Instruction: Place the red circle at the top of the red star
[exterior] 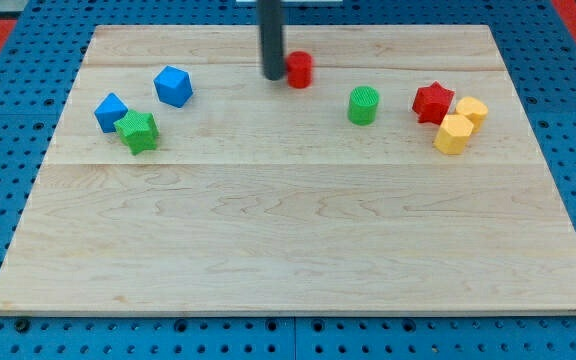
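Note:
The red circle (300, 69) sits near the view's top centre of the wooden board (288, 240). My tip (272, 75) touches or nearly touches its left side. The red star (433, 102) lies well to the right of the circle and slightly lower, at the view's upper right. A green cylinder (364, 105) stands between the red circle and the red star, a little lower than the circle.
Two yellow blocks (471, 111) (453, 134) sit against the red star's right and lower-right side. At the view's upper left are a blue cube (173, 86), another blue block (111, 111) and a green star (138, 131).

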Tool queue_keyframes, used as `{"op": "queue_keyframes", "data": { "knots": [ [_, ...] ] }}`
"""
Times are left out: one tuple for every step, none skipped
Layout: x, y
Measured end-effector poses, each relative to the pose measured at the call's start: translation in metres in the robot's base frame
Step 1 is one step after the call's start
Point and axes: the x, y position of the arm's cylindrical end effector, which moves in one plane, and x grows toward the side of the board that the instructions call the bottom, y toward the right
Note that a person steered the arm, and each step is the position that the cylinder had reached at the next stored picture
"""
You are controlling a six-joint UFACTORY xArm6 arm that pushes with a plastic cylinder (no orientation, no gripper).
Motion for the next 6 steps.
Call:
{"op": "queue_keyframes", "data": {
  "knots": [
    [-0.006, 0.063],
    [-0.029, 0.034],
    [-0.032, 0.085],
    [-0.012, 0.136],
    [0.033, 0.140],
    [0.060, 0.097]
  ]
}}
